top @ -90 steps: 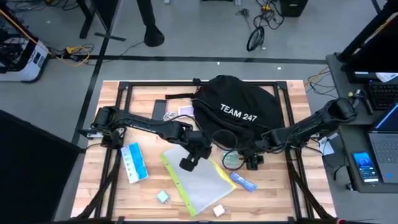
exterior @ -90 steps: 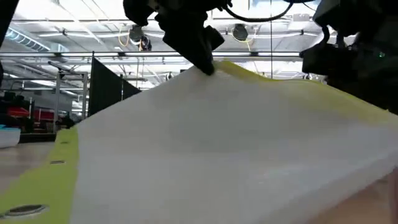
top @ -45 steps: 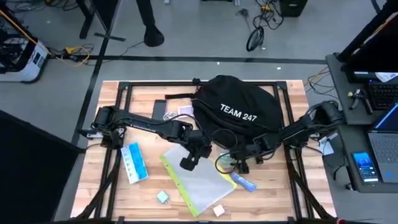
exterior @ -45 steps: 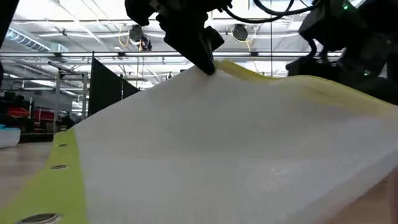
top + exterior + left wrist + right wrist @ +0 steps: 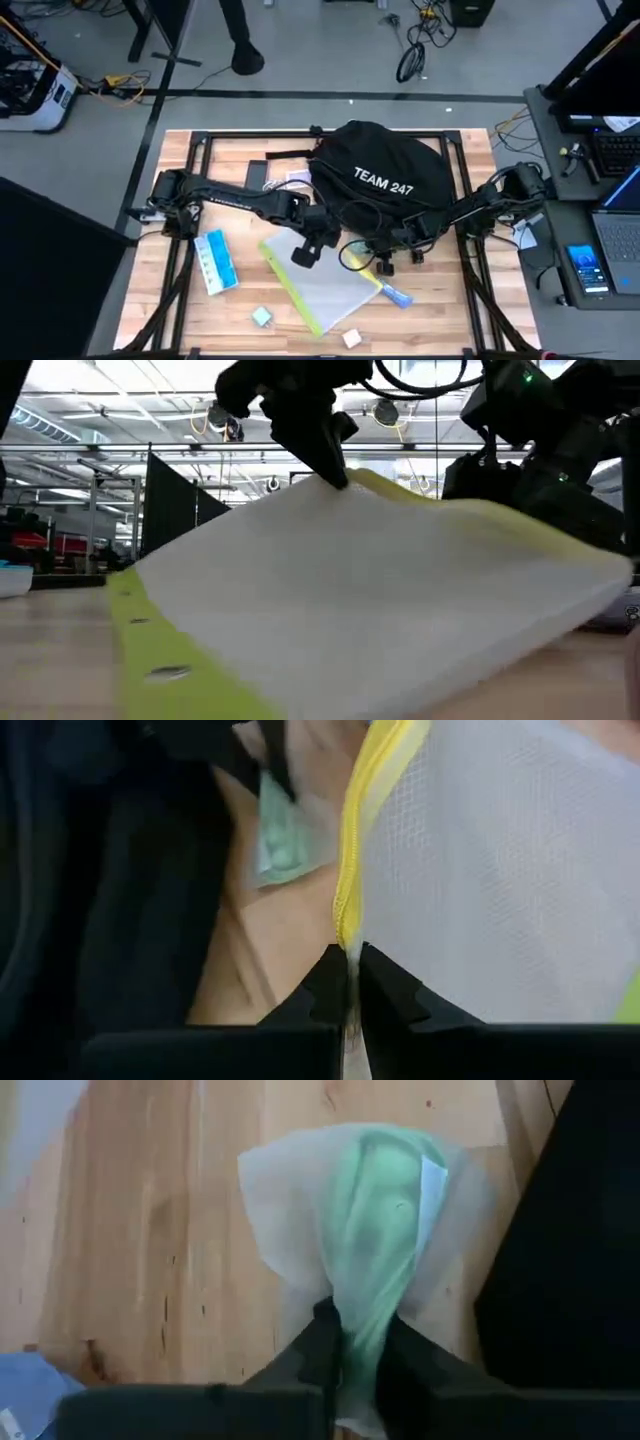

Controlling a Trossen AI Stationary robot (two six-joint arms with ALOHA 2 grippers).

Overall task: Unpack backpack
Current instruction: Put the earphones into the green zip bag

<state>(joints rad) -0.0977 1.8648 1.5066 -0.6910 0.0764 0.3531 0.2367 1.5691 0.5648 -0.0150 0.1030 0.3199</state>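
Black backpack [image 5: 378,178] sat upper centre of table [image 5: 180,160] in high view. Left gripper [image 5: 352,982] at frame centre, fingers nearly closed, pinched yellow-zippered mesh pouch [image 5: 500,870] by its edge. Right gripper [image 5: 357,1342] just right of it, clamped on green item in clear wrapper [image 5: 365,1230], lifted above wood.

A: What does the backpack [image 5: 380,180] look like?

B: Big, rounded, black fabric, with white "TEAM 247" lettering facing up.

A: Where does it lie?

B: On the far half of the wooden table, a little right of the middle, lying flat, its rounded end reaching the far edge.

A: Anything loose on it?

B: A black strap trails off its left side across the wood
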